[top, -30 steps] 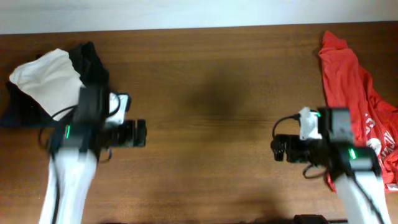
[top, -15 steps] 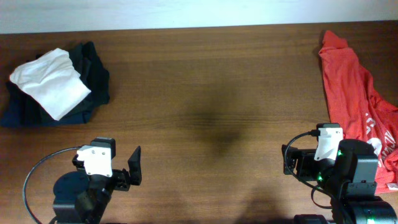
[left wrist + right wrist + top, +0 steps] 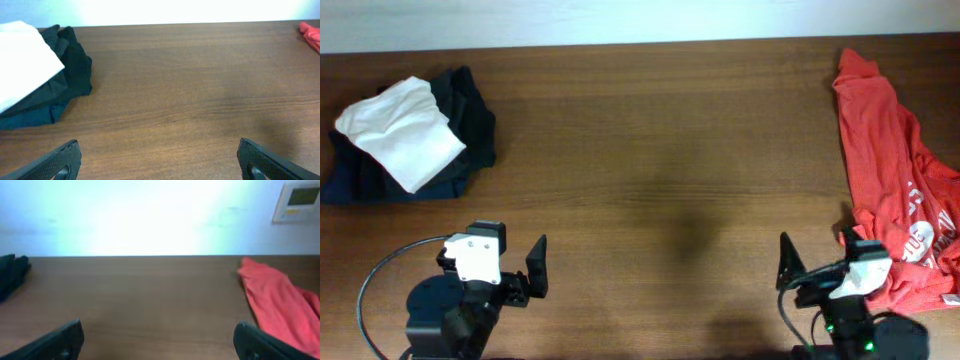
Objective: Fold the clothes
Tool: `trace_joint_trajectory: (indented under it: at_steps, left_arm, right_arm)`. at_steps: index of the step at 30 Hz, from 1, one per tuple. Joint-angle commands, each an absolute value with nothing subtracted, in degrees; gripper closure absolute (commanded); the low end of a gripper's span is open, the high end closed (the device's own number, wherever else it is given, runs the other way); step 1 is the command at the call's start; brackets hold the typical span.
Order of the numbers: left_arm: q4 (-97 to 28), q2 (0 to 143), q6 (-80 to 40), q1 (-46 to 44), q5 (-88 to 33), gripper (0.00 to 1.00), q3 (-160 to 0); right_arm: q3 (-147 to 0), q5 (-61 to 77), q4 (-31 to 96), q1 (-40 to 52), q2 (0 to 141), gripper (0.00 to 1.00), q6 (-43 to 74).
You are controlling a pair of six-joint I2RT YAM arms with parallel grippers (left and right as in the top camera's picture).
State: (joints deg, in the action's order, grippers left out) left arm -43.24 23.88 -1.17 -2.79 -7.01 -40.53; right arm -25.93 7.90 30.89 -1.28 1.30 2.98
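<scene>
A folded white T-shirt [image 3: 400,135] lies on top of a pile of dark clothes at the far left; its chest graphic does not show. It also shows in the left wrist view [image 3: 22,60]. A red T-shirt [image 3: 890,170] with white print lies crumpled along the right edge, and shows in the right wrist view [image 3: 272,300] and the left wrist view [image 3: 311,34]. My left gripper [image 3: 535,265] is open and empty at the front left, jaws wide [image 3: 159,145]. My right gripper [image 3: 787,265] is open and empty at the front right [image 3: 159,326], just left of the red shirt.
The dark clothes [image 3: 470,120] form a stack under the white shirt, also seen from the left wrist [image 3: 70,65]. The brown wooden table [image 3: 660,150] runs to a pale wall at the back. A cable [image 3: 380,275] loops beside the left arm base.
Both arms have drawn back to the table's front edge, the left one first, away from the white shirt. The right one moved last. The clothes have not moved.
</scene>
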Motion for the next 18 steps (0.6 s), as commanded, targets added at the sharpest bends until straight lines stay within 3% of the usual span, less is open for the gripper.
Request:
trace_joint_trajectory:
  at_steps: [1, 6, 9, 18]
  left_arm:
    - [-43.22, 23.55, -1.72, -2.90, -7.01, 0.01, -40.32]
    - [-43.53, 23.55, -1.72, -2.90, -7.03, 0.01, -40.32]
    - [-44.99, 23.55, -1.72, -2.90, -7.01, 0.01, -40.32]
    - [-46.35, 23.55, -1.72, -2.90, -7.01, 0.01, -40.32]
  right_arm:
    - [-19.70, 6.96, 22.46, -0.69, 0.43, 0.01, 3.25]
    - [-7.55, 6.79, -0.64, -0.71, 0.21, 0.01, 0.60]
    - [-2.76, 6.79, -7.44, -0.69, 0.21, 0.01, 0.67]
    - [-0.32, 6.81, -5.04, -0.71, 0.21, 0.01, 0.67]
